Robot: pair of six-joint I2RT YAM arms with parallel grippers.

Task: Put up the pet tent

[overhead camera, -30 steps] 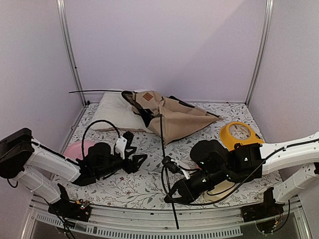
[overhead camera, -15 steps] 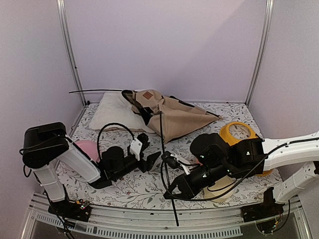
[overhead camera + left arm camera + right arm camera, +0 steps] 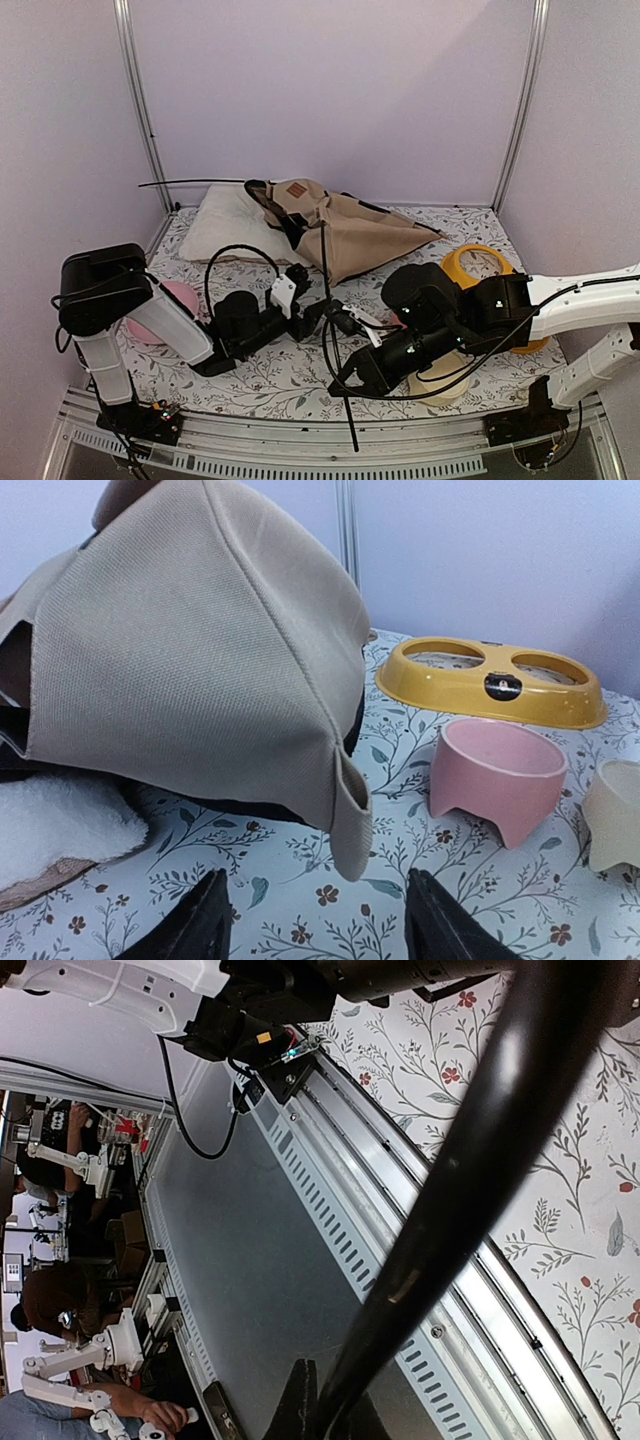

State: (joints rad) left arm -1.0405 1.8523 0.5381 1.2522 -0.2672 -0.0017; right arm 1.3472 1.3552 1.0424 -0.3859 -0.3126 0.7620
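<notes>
- The tent (image 3: 350, 235) lies collapsed at the back middle of the table (image 3: 280, 375), a crumpled tan heap, not standing.
- Its left part rests on the white cushion (image 3: 225, 232), and its brown label (image 3: 295, 190) faces up near the top of the heap.
- A thin black pole (image 3: 470, 1160) runs from the tent toward the near edge and past the metal rail (image 3: 440, 1290) of the table.
- Another pole (image 3: 190, 183) sticks out of the tent to the left, above the cushion.
- The right gripper (image 3: 342, 383) is well above the table near the front, its fingers closed around the long pole.
- The left gripper (image 3: 325, 935) points at the tent from just in front of it, low over the cloth; its two black fingers are spread apart with nothing between them.
- In the left wrist view a corner of the tent's fabric hangs down just ahead of those fingers, not touching them.
- A yellow feeder (image 3: 495, 685) stands to the right of the tent.
- A pink bowl (image 3: 497, 780) stands in front of the feeder, with a cream bowl (image 3: 615, 815) beside it.
</notes>
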